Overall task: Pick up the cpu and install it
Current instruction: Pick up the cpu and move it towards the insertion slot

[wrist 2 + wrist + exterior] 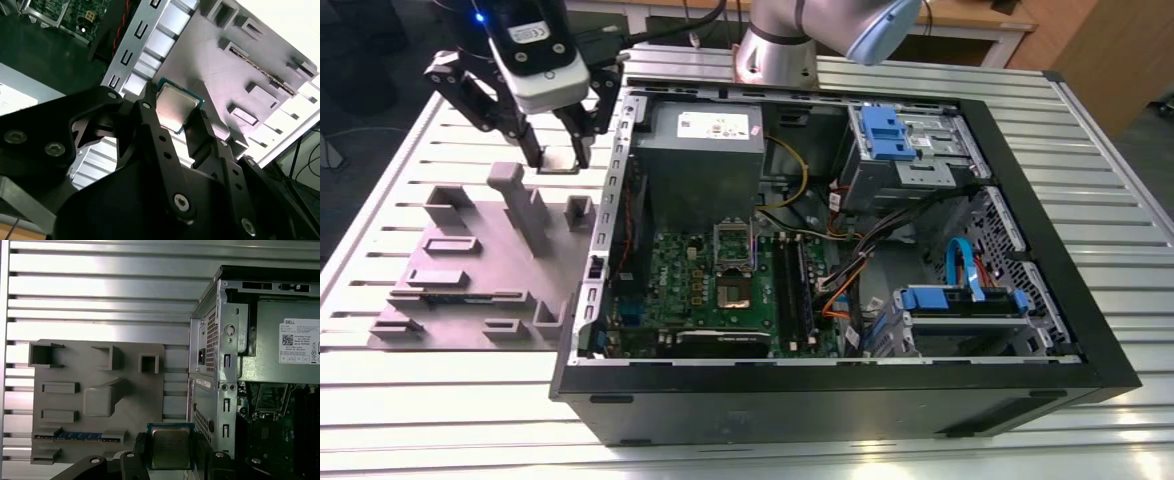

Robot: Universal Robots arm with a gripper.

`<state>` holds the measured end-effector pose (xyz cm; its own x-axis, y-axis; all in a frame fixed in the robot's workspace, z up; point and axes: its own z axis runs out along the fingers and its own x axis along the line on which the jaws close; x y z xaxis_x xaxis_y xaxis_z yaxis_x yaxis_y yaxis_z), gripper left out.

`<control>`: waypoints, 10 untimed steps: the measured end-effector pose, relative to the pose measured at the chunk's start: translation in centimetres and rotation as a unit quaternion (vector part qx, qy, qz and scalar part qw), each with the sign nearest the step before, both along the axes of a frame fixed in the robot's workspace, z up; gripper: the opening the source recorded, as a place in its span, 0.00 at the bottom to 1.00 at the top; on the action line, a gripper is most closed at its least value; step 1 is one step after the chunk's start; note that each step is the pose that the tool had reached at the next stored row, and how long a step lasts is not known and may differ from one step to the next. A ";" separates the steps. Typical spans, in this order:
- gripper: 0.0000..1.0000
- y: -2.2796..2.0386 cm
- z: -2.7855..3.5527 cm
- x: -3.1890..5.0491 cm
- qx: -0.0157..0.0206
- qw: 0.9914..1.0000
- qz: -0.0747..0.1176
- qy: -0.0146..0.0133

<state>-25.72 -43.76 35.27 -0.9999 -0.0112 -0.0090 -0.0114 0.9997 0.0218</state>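
Observation:
My gripper hangs above the far end of the grey fixture, just outside the computer case's wall on the exterior view's left. It is shut on the cpu, a small flat square chip with a silvery top and thin blue-green rim, pinched by its edges between the two black fingers. In the first wrist view the cpu sits level between the fingers, over the fixture's edge. The metal-framed socket lies inside the case on the green motherboard, well apart from the gripper.
The open black computer case lies on a slatted metal table. Inside it are a grey power-supply box, blue drive brackets and loose cables. Upright grey blocks rise from the fixture below the gripper.

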 end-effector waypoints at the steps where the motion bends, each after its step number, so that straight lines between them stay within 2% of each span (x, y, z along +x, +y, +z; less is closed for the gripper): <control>1: 0.47 0.00 0.00 0.16 0.000 1.000 0.000 0.000; 10: 0.47 0.00 0.00 1.22 0.000 1.000 0.000 0.000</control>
